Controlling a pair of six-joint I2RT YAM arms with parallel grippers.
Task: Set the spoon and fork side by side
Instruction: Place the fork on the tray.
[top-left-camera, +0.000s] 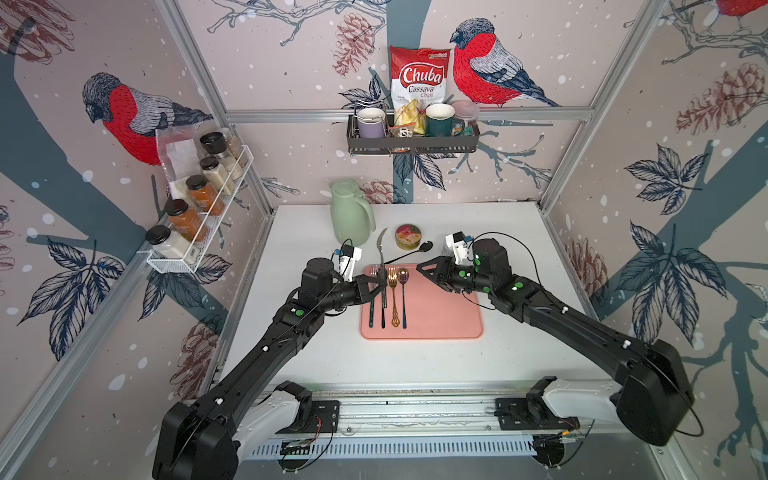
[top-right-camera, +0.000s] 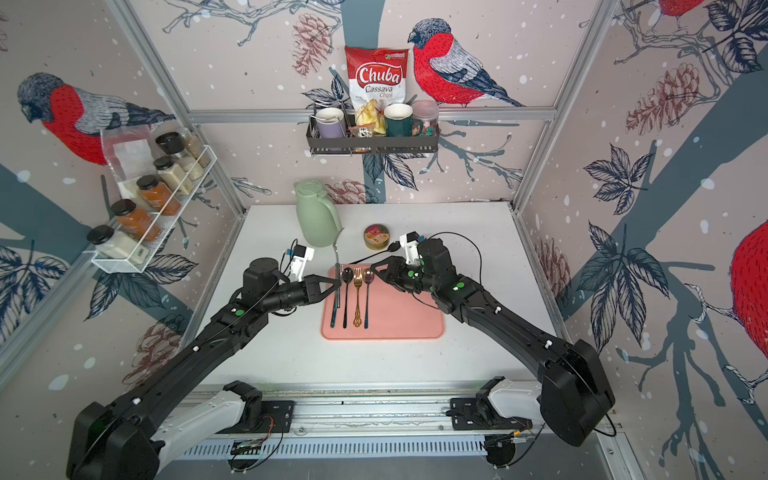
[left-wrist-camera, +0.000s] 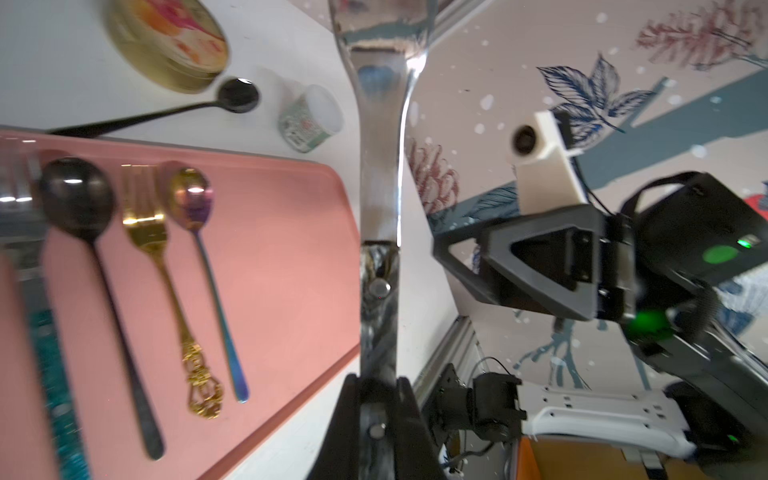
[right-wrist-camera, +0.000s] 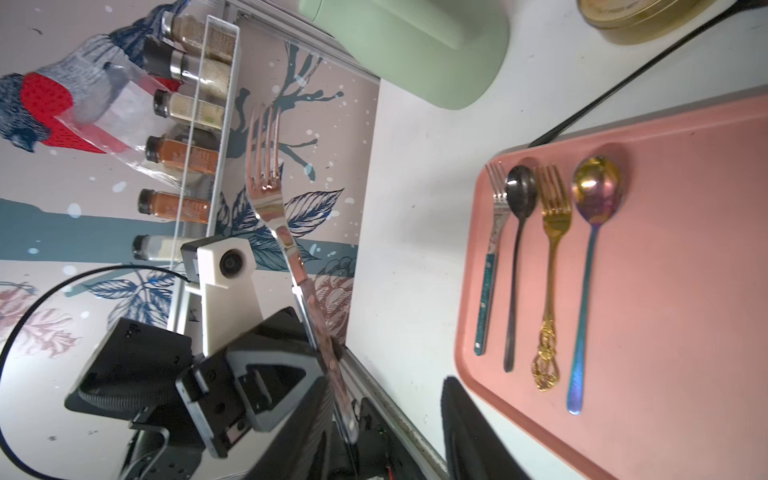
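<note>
One slip from trouble: clamped the silver fork (right-wrist-camera: 268, 199) by its handle in the left gripper (top-left-camera: 379, 286), above the pink mat's (top-left-camera: 440, 316) left edge; held the right gripper (top-left-camera: 419, 270) part-open, empty; risked knocking the teal-handled fork (right-wrist-camera: 490, 266) and black spoon (right-wrist-camera: 519, 195) beneath askew if lowered crooked.

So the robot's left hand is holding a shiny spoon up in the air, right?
Not quite. The left hand is holding something shiny up in the air, but it is a shiny fork, not a spoon. The right wrist view shows its prongs clearly.
</note>
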